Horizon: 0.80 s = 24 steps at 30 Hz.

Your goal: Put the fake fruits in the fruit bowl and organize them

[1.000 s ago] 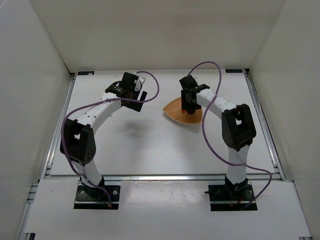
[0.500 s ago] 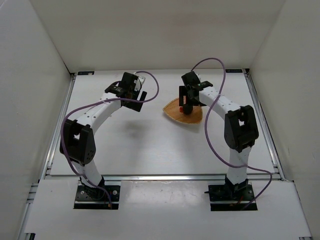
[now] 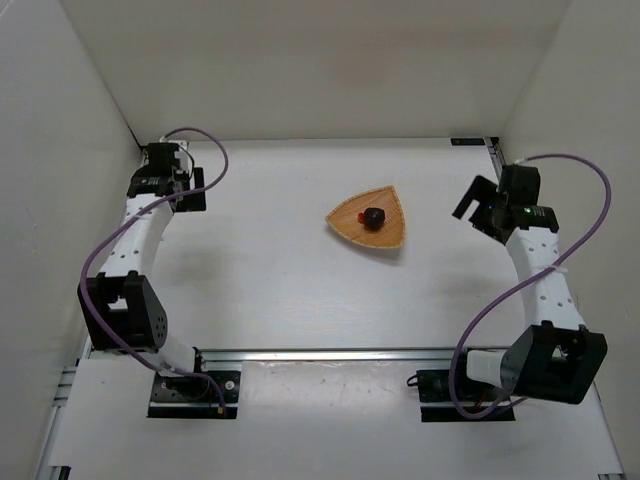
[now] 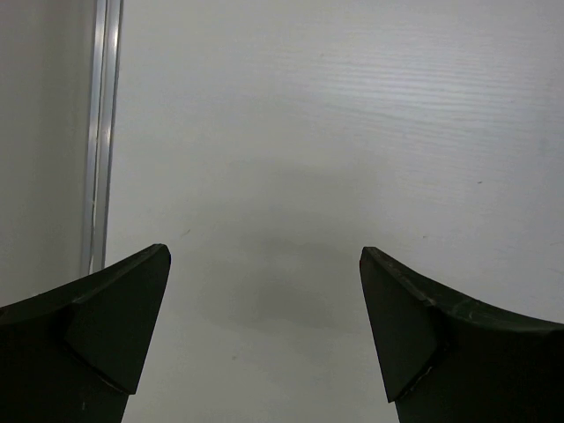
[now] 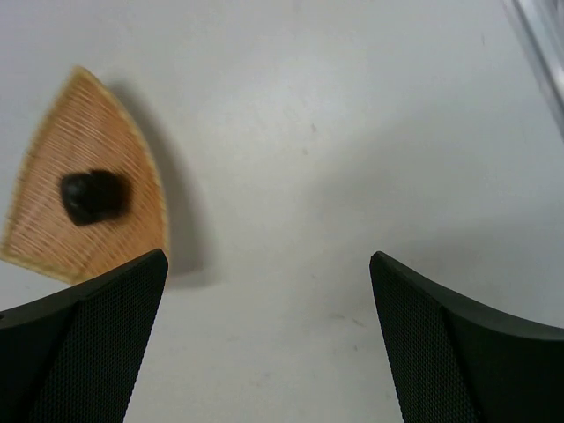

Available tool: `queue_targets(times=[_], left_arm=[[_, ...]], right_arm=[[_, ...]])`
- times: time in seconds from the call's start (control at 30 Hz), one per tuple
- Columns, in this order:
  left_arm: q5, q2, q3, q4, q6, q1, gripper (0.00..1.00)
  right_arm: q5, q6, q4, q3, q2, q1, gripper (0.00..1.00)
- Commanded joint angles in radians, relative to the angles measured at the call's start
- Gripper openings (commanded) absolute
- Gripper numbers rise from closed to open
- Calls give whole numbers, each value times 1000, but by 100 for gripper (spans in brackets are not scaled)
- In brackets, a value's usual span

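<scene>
- Hanging over the tabletop, the left gripper [image 4: 264,254] is seen with its two black fingers spread wide and nothing held; the right gripper [image 5: 269,256] is likewise spread and empty.
- A smooth white table [image 3: 280,280] is enclosed by three plain white walls [image 3: 320,70].
- One woven tan fruit bowl [image 5: 88,123], a rounded triangle, is set mid-table; two fruits are held inside: one dark roundish fruit [image 5: 92,196] and one small red cherry [image 3: 359,215] just beside it.

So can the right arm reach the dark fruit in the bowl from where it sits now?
Probably yes. The right gripper is open, off to the right of the fruit bowl, with only bare table between. The dark fruit lies uncovered in the bowl, the red cherry beside it.
</scene>
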Motion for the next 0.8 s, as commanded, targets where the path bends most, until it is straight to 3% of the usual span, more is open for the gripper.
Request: queue_targets(times=[0.0,0.13,0.77], left_arm=[[24,-88,-63,-14,-28,30,100],[37,-131,-140,-23,-63,43,100],[24,-174,-184,-23,-63,43,100]], right_arm=[[-125,-4,-74,-99,-32,-63,100],[-175,-13,-74,-185,-95,-140,100],[-226,5,-22,-238,-147,-140,100]])
